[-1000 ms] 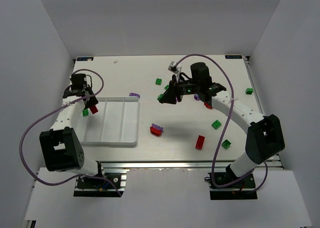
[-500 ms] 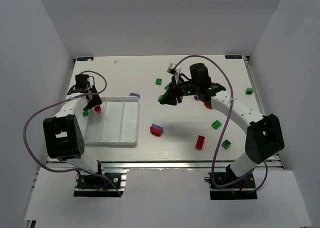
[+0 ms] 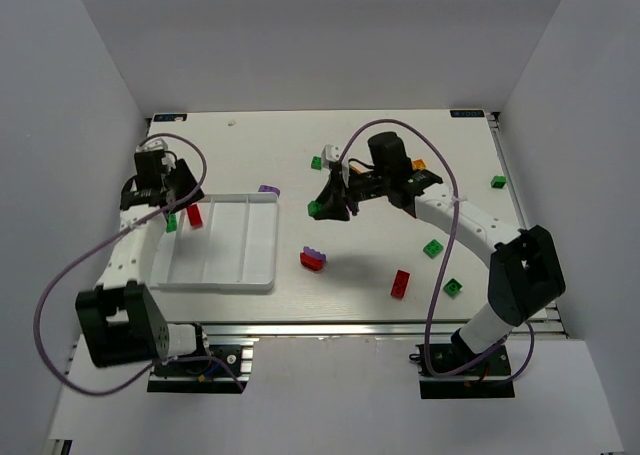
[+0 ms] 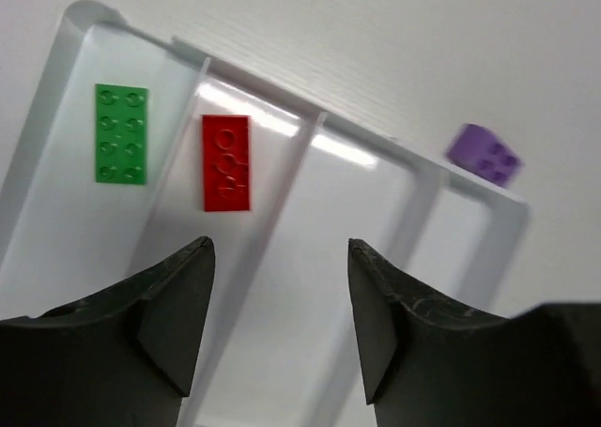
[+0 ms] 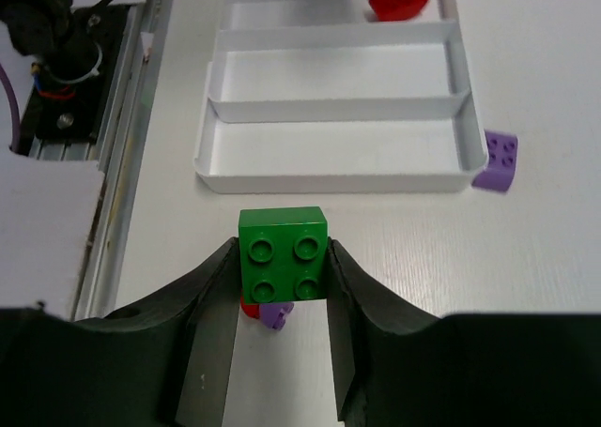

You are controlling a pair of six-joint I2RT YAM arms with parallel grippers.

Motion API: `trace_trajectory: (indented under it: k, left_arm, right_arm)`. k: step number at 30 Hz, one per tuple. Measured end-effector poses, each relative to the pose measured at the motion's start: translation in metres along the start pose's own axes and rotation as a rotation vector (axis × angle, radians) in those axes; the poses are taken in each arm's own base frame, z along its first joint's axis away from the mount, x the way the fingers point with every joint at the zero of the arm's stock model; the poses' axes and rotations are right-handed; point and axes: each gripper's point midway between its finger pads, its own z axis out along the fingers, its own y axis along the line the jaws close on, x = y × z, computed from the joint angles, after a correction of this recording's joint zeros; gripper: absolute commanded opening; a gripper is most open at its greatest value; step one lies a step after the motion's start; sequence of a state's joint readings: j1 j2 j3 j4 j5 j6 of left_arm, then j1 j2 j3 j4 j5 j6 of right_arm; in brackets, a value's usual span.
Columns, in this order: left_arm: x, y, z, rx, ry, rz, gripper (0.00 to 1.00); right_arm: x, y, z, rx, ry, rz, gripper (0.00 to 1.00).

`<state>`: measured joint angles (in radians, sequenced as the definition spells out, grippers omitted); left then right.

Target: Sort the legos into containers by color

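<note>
**A:** Left side first. What is being logged, and why is it placed so?

**B:** The left claw (image 4: 279,258) is being held released, with nothing between its fingers, above the tray (image 4: 512,222). A flat green brick (image 4: 121,133) is lying in the outermost left compartment. A red brick (image 4: 226,161) is lying in the compartment beside it. One colour per lane is being kept, which fits the sorting rule.

**A:** And the purple one?

**B:** The purple brick (image 4: 483,154) is lying on the tabletop (image 3: 250,145), just outside the tray's far right corner. It is judged as not yet sorted.

**A:** Moving right?

**B:** The right claw (image 5: 283,269) is being kept clenched on a green square brick (image 5: 282,244). The brick is being gripped by its two side faces, studs up, and carried above the tabletop to the right of the tray. It is judged to be bound for the green lane at the tray's far left. Loose legos, such as a red one (image 3: 401,284) and a green one (image 3: 433,247), are lying scattered further right.

**A:** Any writing?

**B:** No brand or label is being made out. Small bluish tags (image 3: 468,114) at the far tabletop corners are too small to be read.
</note>
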<state>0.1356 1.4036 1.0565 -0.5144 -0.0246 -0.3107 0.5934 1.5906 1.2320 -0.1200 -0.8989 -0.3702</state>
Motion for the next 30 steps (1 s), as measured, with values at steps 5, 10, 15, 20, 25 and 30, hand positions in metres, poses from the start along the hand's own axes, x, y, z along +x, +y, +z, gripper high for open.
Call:
trace_trajectory:
  k: [5,10,15,20,25,30]
  left_arm:
    - [0.003,-0.039,-0.065,0.270,-0.138,-0.094,0.74]
    - [0.045,-0.080,-0.092,0.601,-0.111,-0.218,0.78]
    - [0.076,-0.105,-0.111,0.808,-0.030,-0.308,0.80]
    - [0.079,-0.138,-0.144,0.989,-0.018,-0.289,0.80]
    - [0.095,-0.162,-0.164,1.099,0.029,-0.263,0.79]
    - [0.108,-0.168,-0.163,1.112,0.076,-0.263,0.77]
  right_arm:
    - [0.001,0.023,0.019,-0.101,-0.004,-0.203,0.00]
    - [0.002,0.043,0.042,-0.159,0.000,-0.295,0.00]
    - [0.010,0.049,0.065,-0.166,0.022,-0.304,0.00]
    - [0.020,0.045,0.083,-0.133,0.063,-0.281,0.00]
    - [0.019,0.037,0.094,-0.080,0.085,-0.258,0.00]
    - [0.010,0.029,0.096,-0.034,0.075,-0.250,0.00]
